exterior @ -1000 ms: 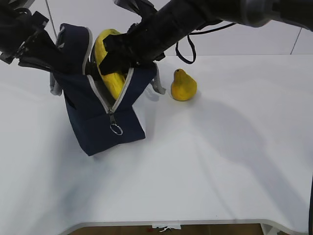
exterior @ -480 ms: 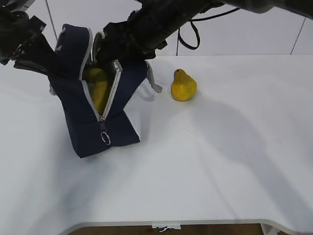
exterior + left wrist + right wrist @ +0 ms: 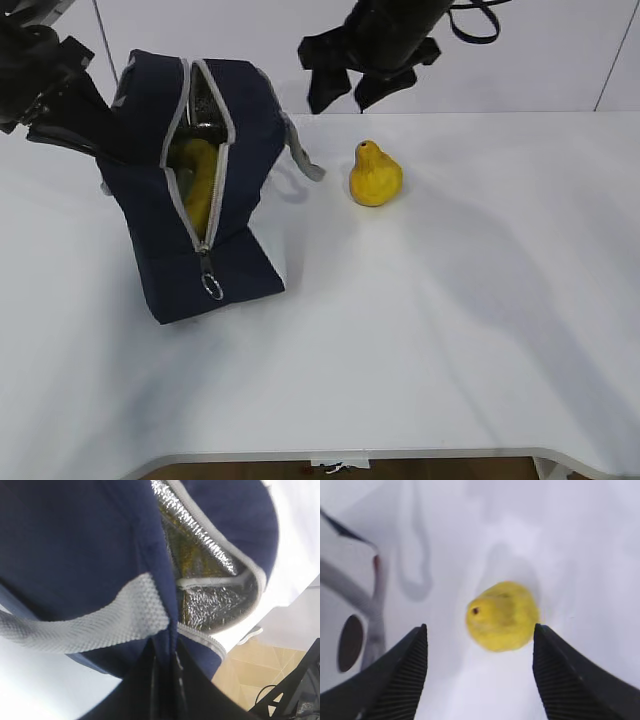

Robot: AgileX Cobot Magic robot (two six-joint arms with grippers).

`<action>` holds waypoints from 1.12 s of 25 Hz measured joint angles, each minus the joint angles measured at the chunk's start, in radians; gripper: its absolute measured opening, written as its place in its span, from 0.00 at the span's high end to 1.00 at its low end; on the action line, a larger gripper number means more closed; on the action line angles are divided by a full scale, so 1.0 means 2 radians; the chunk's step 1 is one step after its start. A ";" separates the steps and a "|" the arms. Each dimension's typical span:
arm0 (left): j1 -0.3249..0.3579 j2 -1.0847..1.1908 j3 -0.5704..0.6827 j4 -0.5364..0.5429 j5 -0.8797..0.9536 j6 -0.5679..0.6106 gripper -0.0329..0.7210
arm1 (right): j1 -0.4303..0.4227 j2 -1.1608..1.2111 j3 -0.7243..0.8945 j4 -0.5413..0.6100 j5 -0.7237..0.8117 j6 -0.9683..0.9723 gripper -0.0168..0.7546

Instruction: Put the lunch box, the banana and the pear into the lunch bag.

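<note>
The navy lunch bag (image 3: 215, 255) stands tilted at the left of the table with its zipper open. The yellow banana (image 3: 200, 185) lies inside the opening. My left gripper (image 3: 98, 145) is shut on the bag's rim; in the left wrist view the blue fabric (image 3: 165, 630) is pinched between the jaws, and the silver lining (image 3: 210, 580) shows beyond. The pear (image 3: 375, 175) stands on the table right of the bag. My right gripper (image 3: 345, 95) hangs open above and behind it; in the right wrist view the pear (image 3: 502, 615) sits below the spread fingertips (image 3: 422, 635). The lunch box is out of view.
A grey webbing handle (image 3: 300, 160) hangs off the bag's right side toward the pear. The zipper's ring pull (image 3: 211, 288) dangles at the bag's front. The white table (image 3: 450, 330) stretches right and forward to its front edge.
My right gripper let go of the banana inside the bag, came up out of the opening and moved right over the pear, jaws now wide. The bag settled slightly left.
</note>
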 joint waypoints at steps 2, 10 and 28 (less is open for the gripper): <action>0.000 0.000 0.000 0.000 0.000 0.000 0.96 | -0.014 0.002 0.000 -0.027 0.000 0.021 0.32; 0.000 0.000 0.000 0.000 0.001 0.000 0.96 | -0.045 0.022 -0.001 -0.044 -0.045 0.039 0.32; 0.000 0.000 0.000 0.000 0.001 0.000 0.96 | -0.045 0.092 -0.002 -0.003 -0.082 0.003 0.34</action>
